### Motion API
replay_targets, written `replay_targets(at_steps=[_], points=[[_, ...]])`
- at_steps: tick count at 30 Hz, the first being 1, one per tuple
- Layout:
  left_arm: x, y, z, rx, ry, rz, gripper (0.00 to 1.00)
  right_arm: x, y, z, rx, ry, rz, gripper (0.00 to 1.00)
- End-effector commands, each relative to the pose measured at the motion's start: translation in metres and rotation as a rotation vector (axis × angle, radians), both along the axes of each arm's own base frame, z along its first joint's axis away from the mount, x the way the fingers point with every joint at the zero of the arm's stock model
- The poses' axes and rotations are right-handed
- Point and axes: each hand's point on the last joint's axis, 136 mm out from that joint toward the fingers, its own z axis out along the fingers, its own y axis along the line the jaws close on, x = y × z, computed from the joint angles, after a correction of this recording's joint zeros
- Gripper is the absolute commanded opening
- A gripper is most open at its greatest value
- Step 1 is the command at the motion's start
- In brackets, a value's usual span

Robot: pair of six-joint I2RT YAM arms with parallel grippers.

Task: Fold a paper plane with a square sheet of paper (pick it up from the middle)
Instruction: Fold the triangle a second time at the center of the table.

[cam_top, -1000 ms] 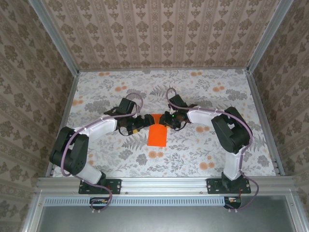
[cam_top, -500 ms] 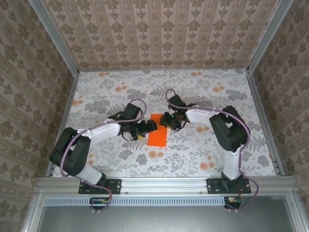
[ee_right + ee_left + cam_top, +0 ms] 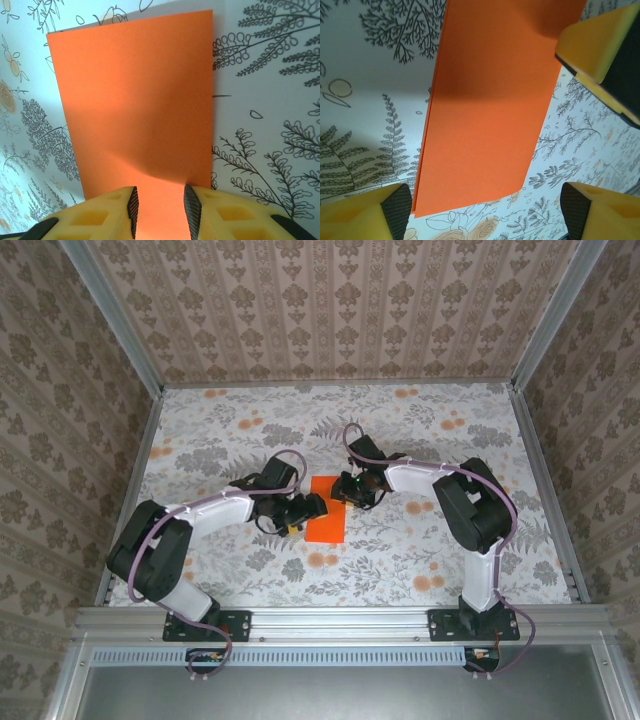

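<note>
The square sheet of paper point(image 3: 326, 524) lies flat on the flowered table as a bright orange rectangle, folded in half, with two layered edges along its long side in the left wrist view point(image 3: 490, 100). My left gripper point(image 3: 304, 508) sits low at the paper's left edge, open wide, its fingers point(image 3: 367, 212) straddling the near short end. My right gripper point(image 3: 347, 490) rests on the paper's far end point(image 3: 135, 95), its jaws slightly apart with the flat sheet showing between the pads point(image 3: 133, 209). One yellow finger of the right gripper point(image 3: 595, 45) appears in the left wrist view.
The table point(image 3: 430, 440) is covered in grey fern and pale orange flower print. Patterned walls point(image 3: 330, 310) and metal rails point(image 3: 545, 490) close it in on three sides. Printed flower spots point(image 3: 322, 560) lie just in front of the paper.
My left gripper swung toward the paper and nearer the front, coming alongside its left edge. The raised far end of the paper now lies flat. The right gripper shifted slightly left.
</note>
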Motion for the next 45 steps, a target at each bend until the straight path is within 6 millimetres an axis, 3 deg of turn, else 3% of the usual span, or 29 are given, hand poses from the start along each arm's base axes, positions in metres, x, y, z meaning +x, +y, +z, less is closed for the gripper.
replay_targets(at_steps=[1,13,25,35,45], points=[[-0.013,0.006,-0.010,0.055,0.065,-0.004,0.79,-0.019,-0.024,-0.037,-0.099,0.116,-0.038,0.35],[-0.020,-0.010,-0.014,0.041,0.085,-0.059,0.77,-0.023,-0.026,-0.040,-0.093,0.131,-0.039,0.35],[-0.018,-0.016,-0.010,0.020,0.064,-0.085,0.64,-0.024,-0.026,-0.042,-0.090,0.140,-0.035,0.35],[0.007,-0.025,0.002,-0.106,-0.056,-0.121,0.68,-0.024,-0.023,-0.040,-0.077,0.139,-0.024,0.34],[0.016,-0.021,-0.009,-0.181,-0.057,-0.099,0.67,-0.019,-0.005,-0.020,0.044,0.130,0.015,0.35]])
